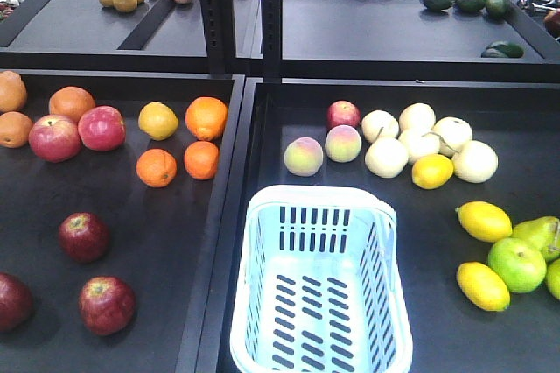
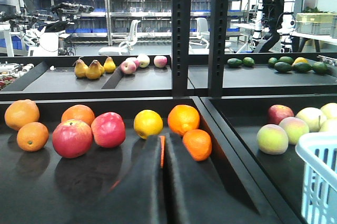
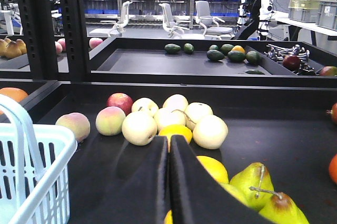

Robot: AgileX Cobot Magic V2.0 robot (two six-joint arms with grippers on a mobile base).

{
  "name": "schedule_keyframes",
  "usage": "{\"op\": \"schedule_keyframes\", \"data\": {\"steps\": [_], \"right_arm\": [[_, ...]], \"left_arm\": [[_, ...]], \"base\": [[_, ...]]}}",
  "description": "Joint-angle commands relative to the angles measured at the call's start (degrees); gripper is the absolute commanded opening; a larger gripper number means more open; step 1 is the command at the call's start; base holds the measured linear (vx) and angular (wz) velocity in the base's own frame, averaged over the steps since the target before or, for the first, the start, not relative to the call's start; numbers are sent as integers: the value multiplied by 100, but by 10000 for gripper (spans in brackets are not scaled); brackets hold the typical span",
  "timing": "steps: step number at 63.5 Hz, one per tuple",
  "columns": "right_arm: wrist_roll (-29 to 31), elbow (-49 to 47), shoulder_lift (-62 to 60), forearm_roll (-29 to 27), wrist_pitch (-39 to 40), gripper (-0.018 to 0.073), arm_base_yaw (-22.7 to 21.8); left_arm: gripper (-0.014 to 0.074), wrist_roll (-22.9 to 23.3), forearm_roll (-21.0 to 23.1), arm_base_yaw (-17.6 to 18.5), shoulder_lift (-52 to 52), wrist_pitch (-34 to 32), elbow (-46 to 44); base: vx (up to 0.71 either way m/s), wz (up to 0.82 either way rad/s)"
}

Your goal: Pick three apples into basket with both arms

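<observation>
Exterior front-facing view: two black trays lie side by side on the lower shelf level, the left tray (image 1: 131, 215) and the right tray (image 1: 437, 250), separated by a raised divider. The basket (image 1: 319, 193) stands upright in the right tray, at its near left corner, just beside the divider.

Left wrist view: the left jaws are closed. The two black left fingers (image 2: 137, 182) meet along a thin seam and grip nothing. They are aimed across the left tray toward the oranges (image 2: 183, 119).

Right wrist view: the right jaws are likewise closed on nothing. The right fingers (image 3: 142, 182) are pressed together above the right tray.

All three apples lie in the near half of the left tray, outside the basket:
- rear apple (image 1: 84, 236)
- front apple (image 1: 107, 305)
- edge apple (image 1: 13, 300), cut off by the left frame border

Each apple sits apart from the others. Two pink-red apples (image 1: 54, 137) touch each other farther back.
</observation>
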State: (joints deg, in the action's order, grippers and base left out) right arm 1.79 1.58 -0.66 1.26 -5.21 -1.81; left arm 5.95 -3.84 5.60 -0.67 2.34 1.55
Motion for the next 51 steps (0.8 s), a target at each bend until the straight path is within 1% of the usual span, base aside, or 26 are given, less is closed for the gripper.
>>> {"op": "schedule_keyframes", "data": {"steps": [1, 51], "right_arm": [[-8, 80, -79, 44, 444, -9, -38], [-8, 80, -79, 44, 439, -9, -38]], "left_arm": [[-6, 45, 7, 3, -80, -432, 13], [-6, 45, 7, 3, -80, -432, 13]], "base": [[7, 3], [6, -2]]}}
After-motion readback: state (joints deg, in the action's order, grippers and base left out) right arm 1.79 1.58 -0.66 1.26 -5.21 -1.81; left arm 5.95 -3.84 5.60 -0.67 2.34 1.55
